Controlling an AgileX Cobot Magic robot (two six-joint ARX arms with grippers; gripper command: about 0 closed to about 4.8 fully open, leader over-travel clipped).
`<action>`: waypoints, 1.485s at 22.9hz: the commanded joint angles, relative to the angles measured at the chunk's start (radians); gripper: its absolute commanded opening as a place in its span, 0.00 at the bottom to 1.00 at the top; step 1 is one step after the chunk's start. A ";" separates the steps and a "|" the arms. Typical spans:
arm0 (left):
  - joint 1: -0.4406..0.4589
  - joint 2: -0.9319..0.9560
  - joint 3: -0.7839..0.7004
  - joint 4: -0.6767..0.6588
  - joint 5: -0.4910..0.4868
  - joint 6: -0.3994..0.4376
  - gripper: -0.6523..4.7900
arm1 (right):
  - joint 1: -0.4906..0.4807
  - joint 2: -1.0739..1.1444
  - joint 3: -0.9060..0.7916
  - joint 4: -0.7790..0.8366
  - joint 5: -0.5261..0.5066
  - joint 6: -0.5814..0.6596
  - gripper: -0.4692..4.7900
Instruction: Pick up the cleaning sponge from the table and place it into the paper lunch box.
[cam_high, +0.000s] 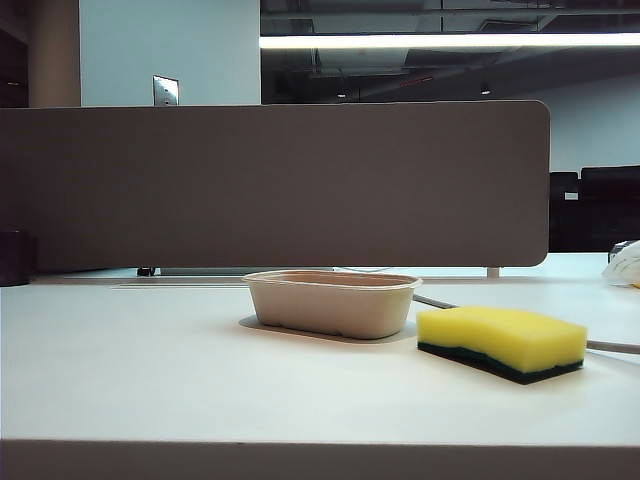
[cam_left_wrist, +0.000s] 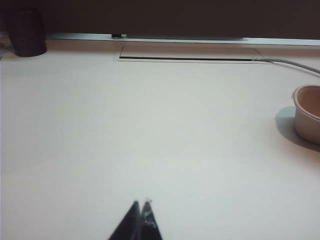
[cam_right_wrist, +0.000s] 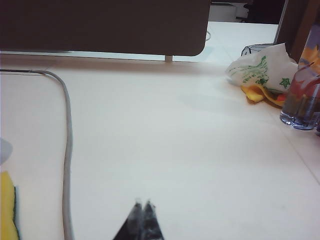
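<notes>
The yellow cleaning sponge (cam_high: 503, 343) lies green face down on the white table (cam_high: 150, 380), just right of the beige paper lunch box (cam_high: 331, 302). Neither arm shows in the exterior view. In the left wrist view my left gripper (cam_left_wrist: 141, 203) is shut and holds nothing, above bare table, with the lunch box's end (cam_left_wrist: 307, 114) far off to one side. In the right wrist view my right gripper (cam_right_wrist: 142, 203) is shut too and holds nothing. A strip of the sponge (cam_right_wrist: 7, 209) shows at the picture's edge, well apart from it.
A tall grey-brown partition (cam_high: 270, 185) stands along the table's back. A grey cable (cam_right_wrist: 67, 150) runs past the sponge. A plastic bag (cam_right_wrist: 260, 70) and a glass (cam_right_wrist: 303, 97) sit at the far right. A dark cup (cam_left_wrist: 27, 32) stands at the back left.
</notes>
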 joint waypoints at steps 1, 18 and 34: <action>0.000 0.000 0.001 0.009 0.003 0.001 0.11 | 0.000 0.000 0.005 0.018 -0.003 0.002 0.08; -0.475 0.028 0.001 0.010 -0.019 0.001 0.11 | 0.000 0.000 0.010 0.026 -0.142 0.319 0.09; -0.768 0.240 0.001 0.002 -0.019 0.001 0.11 | 0.107 0.135 0.123 0.064 -0.352 0.288 0.94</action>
